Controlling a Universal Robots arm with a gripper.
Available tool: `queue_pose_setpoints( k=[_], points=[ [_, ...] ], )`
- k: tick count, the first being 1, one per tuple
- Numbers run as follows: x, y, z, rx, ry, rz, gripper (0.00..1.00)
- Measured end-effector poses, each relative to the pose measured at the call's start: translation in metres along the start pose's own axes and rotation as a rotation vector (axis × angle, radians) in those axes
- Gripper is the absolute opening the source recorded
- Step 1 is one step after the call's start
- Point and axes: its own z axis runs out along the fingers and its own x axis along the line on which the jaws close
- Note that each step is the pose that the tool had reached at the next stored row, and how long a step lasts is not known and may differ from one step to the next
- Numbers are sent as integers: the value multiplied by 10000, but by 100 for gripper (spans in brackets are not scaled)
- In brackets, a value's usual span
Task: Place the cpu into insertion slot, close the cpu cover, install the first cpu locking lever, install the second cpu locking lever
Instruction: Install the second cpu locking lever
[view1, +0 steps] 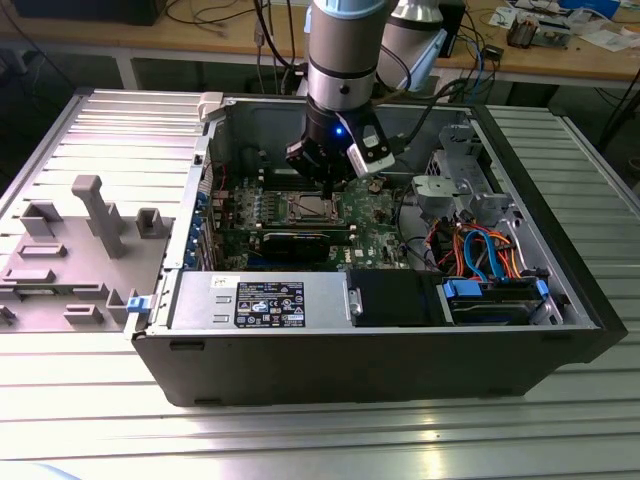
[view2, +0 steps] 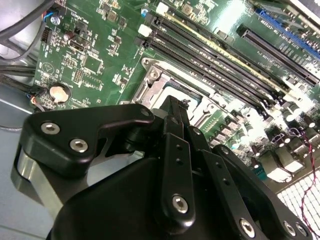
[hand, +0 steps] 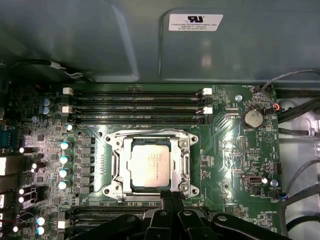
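Note:
In the first wrist view the cpu (hand: 148, 167), a dull silver square, lies flat in the insertion slot (hand: 116, 189) on the green motherboard. The cpu cover (hand: 184, 159), a silver frame, lies down around the chip. I can make out the locking levers. My gripper (hand: 173, 196) sits at the socket's edge with its black fingers shut together and nothing visible between them. In the exterior view the gripper (view1: 327, 188) hangs just above the socket (view1: 311, 209) inside the open computer case. In the second wrist view the gripper (view2: 176, 107) points at the socket's metal frame (view2: 151, 80).
Long black memory slots (hand: 135, 106) run beside the socket, with a coin battery (hand: 253, 118) nearby. The grey case wall (hand: 125, 40) stands close behind. A power supply (view1: 260, 300), coloured cables (view1: 480, 250) and a drive cage fill the case. A grey fixture (view1: 90, 215) stands at the exterior view's left.

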Motion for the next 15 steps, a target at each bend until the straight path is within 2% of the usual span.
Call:
queue_pose_setpoints(
  k=[3, 6, 8, 10, 15],
  points=[
    [1, -59, 5, -86, 44, 7, 11],
    [1, -156, 15, -198, 59, 10, 11],
    [18, -178, 36, -245, 70, 10, 11],
    [45, -182, 50, -247, 89, -9, 11],
    [47, -182, 53, -265, 90, -10, 11]
  ],
)
